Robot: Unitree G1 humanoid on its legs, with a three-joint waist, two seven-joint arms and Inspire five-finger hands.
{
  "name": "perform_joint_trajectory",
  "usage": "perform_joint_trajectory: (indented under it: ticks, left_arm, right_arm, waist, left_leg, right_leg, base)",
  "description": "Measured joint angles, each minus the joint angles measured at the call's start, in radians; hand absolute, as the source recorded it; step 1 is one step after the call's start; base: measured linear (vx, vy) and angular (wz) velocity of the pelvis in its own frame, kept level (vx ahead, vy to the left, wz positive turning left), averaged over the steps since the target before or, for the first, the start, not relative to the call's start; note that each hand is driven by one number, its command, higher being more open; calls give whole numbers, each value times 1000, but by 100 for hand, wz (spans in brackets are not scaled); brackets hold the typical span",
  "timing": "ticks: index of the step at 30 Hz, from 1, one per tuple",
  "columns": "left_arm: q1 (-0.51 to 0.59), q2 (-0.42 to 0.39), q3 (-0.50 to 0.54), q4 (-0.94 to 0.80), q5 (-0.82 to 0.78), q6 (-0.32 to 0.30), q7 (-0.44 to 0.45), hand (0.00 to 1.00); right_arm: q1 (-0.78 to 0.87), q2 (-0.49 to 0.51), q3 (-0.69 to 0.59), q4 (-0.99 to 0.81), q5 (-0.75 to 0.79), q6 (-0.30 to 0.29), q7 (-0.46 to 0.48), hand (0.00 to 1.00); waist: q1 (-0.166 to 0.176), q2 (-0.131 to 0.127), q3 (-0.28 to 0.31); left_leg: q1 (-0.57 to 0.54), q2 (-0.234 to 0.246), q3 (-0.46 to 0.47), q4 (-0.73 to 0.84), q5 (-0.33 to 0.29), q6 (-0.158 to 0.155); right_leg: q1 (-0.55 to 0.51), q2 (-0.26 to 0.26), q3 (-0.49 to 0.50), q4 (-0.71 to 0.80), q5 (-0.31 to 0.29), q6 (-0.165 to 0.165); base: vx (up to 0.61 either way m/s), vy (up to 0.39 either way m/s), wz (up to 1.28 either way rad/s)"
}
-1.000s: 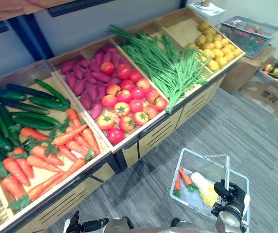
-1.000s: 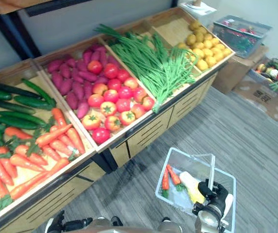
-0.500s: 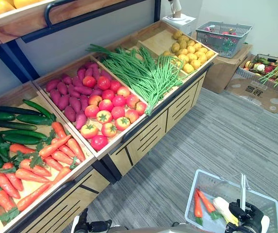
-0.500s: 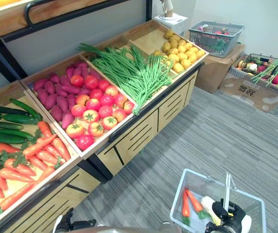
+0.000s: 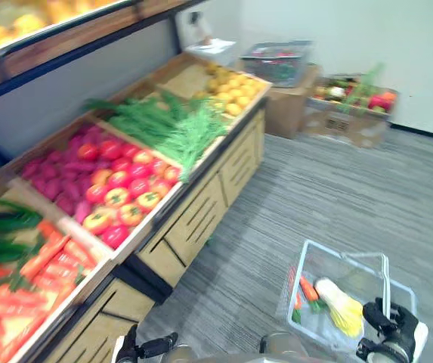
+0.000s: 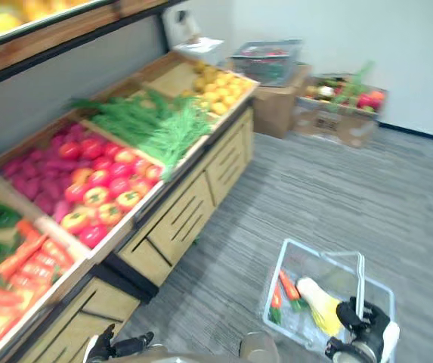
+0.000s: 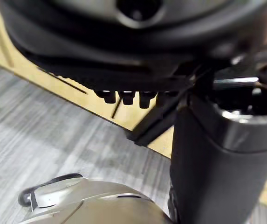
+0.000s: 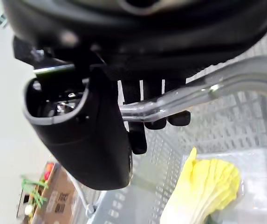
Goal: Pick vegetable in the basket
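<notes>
Under the basket handle (image 8: pixel 236 79), clasped by the right hand's (image 6: pixel 361 318) fingers (image 8: pixel 138 140), lies a pale yellow vegetable (image 6: pixel 288 286).

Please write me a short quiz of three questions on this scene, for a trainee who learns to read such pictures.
1. True or false: the basket stands on the wooden produce stand.
2. Which lies in the basket beside the pale yellow vegetable? A tomatoes, B carrots, C cucumbers.
3. Which hand is curled round the basket's handle?
Key: 1 false: it hangs over the floor, clear of the wooden produce stand. 2 B. 3 the right hand.
</notes>
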Motion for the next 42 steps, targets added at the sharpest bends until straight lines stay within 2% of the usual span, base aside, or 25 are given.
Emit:
perform_joint_trajectory:
  ticks: [2,3,4,5,6,7,8,9,11,12,13,16,19,21,27,31,35,37,42]
  left_arm:
    - [1,-15,2,-10,-8,-1,5,100]
    - [1,-40,2,-10,-12,1,5,100]
    - [5,-42,7,-19,-18,5,3,100]
    - [11,-33,13,-27,-23,11,3,100]
    - [16,-16,19,-34,-22,14,3,100]
    - [4,-32,28,-32,-19,21,-4,100]
    - [5,-31,30,-34,-19,20,-8,100]
    - [9,-35,26,-41,-19,15,-11,100]
    - [10,-38,2,-43,-21,15,-13,100]
    - [10,-42,-2,-42,-19,15,-19,100]
    - [10,-34,-2,-38,-12,15,-27,100]
    - [0,-24,-9,-36,-10,13,-29,100]
    - [0,-17,-16,-34,-13,14,-34,100]
    - [-1,-19,-17,-33,-26,13,-42,100]
    - [-2,-23,-15,22,-73,11,-53,100]
    - [-2,-29,8,37,-123,0,-84,100]
    - [-2,-54,81,59,-271,16,-119,100]
    - [-3,-57,115,82,-365,26,-139,100]
    - [-1,-71,154,85,-459,45,-141,100]
  right_arm:
    - [-2,1,25,-23,1,0,0,0]
    - [-1,-7,36,-51,0,-1,0,0]
    - [-4,6,57,-77,1,1,4,0]
    - [18,15,78,-105,1,1,10,0]
    - [41,21,93,-126,1,1,12,0]
    - [46,19,97,-136,2,26,21,0]
    - [49,20,98,-137,2,28,22,0]
    - [55,25,98,-147,1,28,26,0]
    - [74,21,97,-175,2,28,25,0]
    - [86,16,96,-187,2,27,21,0]
    - [95,23,95,-190,2,26,15,0]
    - [114,35,74,-196,4,14,5,0]
    - [139,51,55,-182,3,10,-2,0]
    - [138,53,56,-119,3,3,-2,0]
    - [111,69,55,77,11,0,-2,0]
    - [111,111,-17,161,68,-29,-6,0]
    - [118,151,-54,225,151,-84,5,0]
    - [119,172,-49,247,188,-104,45,0]
    - [113,199,-2,286,201,-108,109,0]
  waist:
    - [1,18,8]
    - [8,63,9]
    - [43,47,16]
    - [39,27,17]
    - [36,-2,16]
    - [27,23,12]
    - [27,22,10]
    - [29,28,4]
    - [26,49,-8]
    - [29,59,-15]
    - [29,45,-32]
    - [19,41,-62]
    - [17,30,-73]
    - [18,30,-79]
    - [24,43,-96]
    - [26,43,-111]
    - [30,30,-124]
    - [35,19,-136]
    - [50,1,-139]
  left_leg:
    - [7,10,-2,-83,-29,4]
    - [34,17,-19,-175,-45,-28]
    - [52,10,15,-156,-43,-45]
    - [67,4,48,-122,-58,-69]
    - [79,-4,69,-61,-82,-85]
    - [17,6,5,98,-106,-50]
    - [8,1,-7,112,-112,-50]
    - [-11,-3,-27,99,-130,-61]
    - [-15,7,-22,-7,-112,-61]
    - [-10,11,-20,-36,-51,-78]
    - [11,8,6,-48,-57,-93]
    - [36,-7,42,-99,-51,-75]
    - [79,-23,65,-150,-39,-57]
    - [107,-28,91,-187,-33,-47]
    - [135,-47,122,-210,-2,-21]
    - [140,-64,119,-216,12,-21]
    - [166,-66,116,-239,13,-20]
    - [169,-65,116,-249,15,-18]
    - [175,-65,113,-281,20,-15]
  right_leg:
    - [-16,49,47,-4,8,-17]
    - [-46,95,33,26,-1,-56]
    - [-101,73,-5,191,-32,-50]
    - [-96,49,-33,272,-61,-42]
    - [-49,27,-21,224,-134,-5]
    - [-24,53,15,203,-124,4]
    - [-20,53,24,194,-123,3]
    - [1,56,62,162,-111,14]
    - [21,65,109,140,-112,28]
    - [24,74,122,141,-118,41]
    - [27,60,132,133,-121,57]
    - [51,26,119,37,-73,117]
    - [93,3,118,-38,-42,137]
    - [113,-5,102,-97,2,152]
    - [149,-34,28,-221,102,152]
    - [182,-61,-30,-285,131,147]
    - [221,-71,-70,-324,144,143]
    - [230,-70,-81,-345,151,137]
    - [241,-70,-124,-382,160,125]
  base:
    - [58,122,-181]
    - [-2,131,-194]
    - [39,136,-200]
    - [154,78,-155]
    - [204,50,-113]
    - [170,20,-82]
    - [119,46,-95]
    - [135,80,-95]
    - [174,152,-92]
    - [187,221,-66]
    - [240,241,-57]
    - [186,147,-32]
    - [179,147,-24]
    - [144,133,-35]
    - [83,69,-37]
    - [48,63,-1]
    - [12,42,7]
    - [-31,-2,4]
    - [-110,-23,3]
